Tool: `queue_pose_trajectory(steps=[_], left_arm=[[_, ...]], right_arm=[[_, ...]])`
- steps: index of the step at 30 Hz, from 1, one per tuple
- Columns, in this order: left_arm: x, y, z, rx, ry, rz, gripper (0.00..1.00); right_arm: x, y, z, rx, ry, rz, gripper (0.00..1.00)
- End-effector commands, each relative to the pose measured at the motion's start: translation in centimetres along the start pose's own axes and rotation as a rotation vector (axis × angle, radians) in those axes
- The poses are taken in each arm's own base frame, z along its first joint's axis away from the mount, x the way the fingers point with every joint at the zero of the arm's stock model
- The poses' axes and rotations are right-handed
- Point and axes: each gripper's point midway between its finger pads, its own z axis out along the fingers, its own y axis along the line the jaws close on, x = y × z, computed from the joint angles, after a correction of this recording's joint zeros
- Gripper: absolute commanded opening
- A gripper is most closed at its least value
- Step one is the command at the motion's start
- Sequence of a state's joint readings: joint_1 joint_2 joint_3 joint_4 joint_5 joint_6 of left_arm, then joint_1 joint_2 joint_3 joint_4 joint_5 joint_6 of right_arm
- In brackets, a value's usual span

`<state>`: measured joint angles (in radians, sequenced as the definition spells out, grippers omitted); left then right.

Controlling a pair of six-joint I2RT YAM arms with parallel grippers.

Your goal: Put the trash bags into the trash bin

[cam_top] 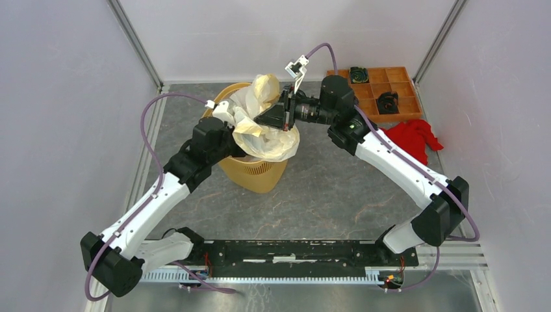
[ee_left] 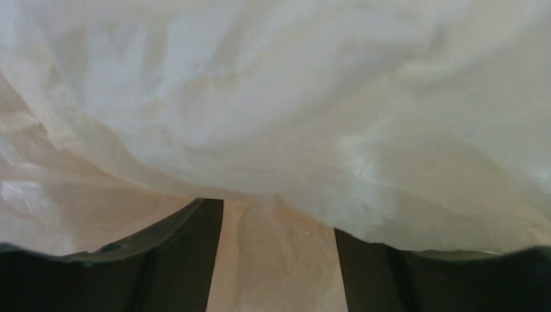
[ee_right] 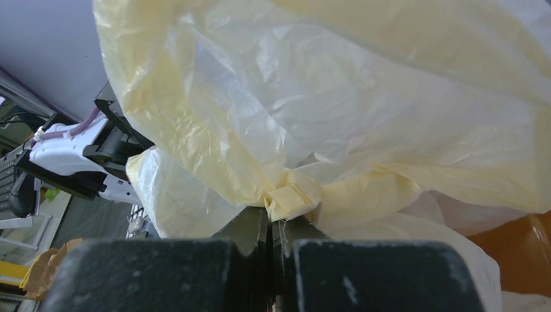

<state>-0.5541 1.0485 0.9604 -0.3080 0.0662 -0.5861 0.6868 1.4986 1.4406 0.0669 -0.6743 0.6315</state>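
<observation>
The cream-white trash bag [cam_top: 268, 133] lies bunched over the mouth of the orange-yellow lattice trash bin [cam_top: 256, 172], partly inside it and partly billowing above the rim. My right gripper [cam_top: 281, 122] reaches in from the right and is shut on a bunched fold of the bag [ee_right: 292, 195]; its jaws [ee_right: 271, 224] are closed tight. My left gripper [ee_left: 279, 260] comes from the left with its tips buried under the bag. Its dark fingers [ee_left: 185, 260] stand wide apart, with bag film [ee_left: 279, 117] draped over and between them.
A flat orange compartment tray [cam_top: 404, 91] with black parts sits at the back right. A red cloth [cam_top: 412, 138] lies in front of it, beside my right arm. Grey walls and metal frame posts close in both sides.
</observation>
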Motion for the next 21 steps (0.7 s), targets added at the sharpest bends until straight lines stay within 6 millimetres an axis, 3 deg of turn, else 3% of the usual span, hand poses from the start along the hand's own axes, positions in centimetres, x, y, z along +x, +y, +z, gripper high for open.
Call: queue_pose_trajectory(steps=[1, 6, 15, 18, 21], left_arm=[[-2.6, -2.4, -2.3, 0.054, -0.025, 0.068, 0.74], [-5.8, -4.4, -6.0, 0.077, -0.081, 0.143, 0.90], [-8.6, -4.4, -11.6, 0.022, -0.175, 0.228, 0.94], [-9.4, -3.9, -11.9, -0.030, -0.186, 0.233, 0.93], [-10.4, -2.9, -12.0, -0.106, -0.207, 0.224, 0.79]], right_arm=[[-0.9, 0.1, 0.0, 0.014, -0.036, -0.021, 0.01], [-1.1, -0.9, 0.1, 0.080, -0.031, -0.048, 0.01], [-3.2, -0.6, -0.9, 0.156, -0.041, -0.119, 0.01], [-3.6, -0.6, -1.4, 0.193, -0.039, -0.144, 0.01], [-3.8, -0.3, -2.3, 0.218, -0.033, -0.170, 0.01]])
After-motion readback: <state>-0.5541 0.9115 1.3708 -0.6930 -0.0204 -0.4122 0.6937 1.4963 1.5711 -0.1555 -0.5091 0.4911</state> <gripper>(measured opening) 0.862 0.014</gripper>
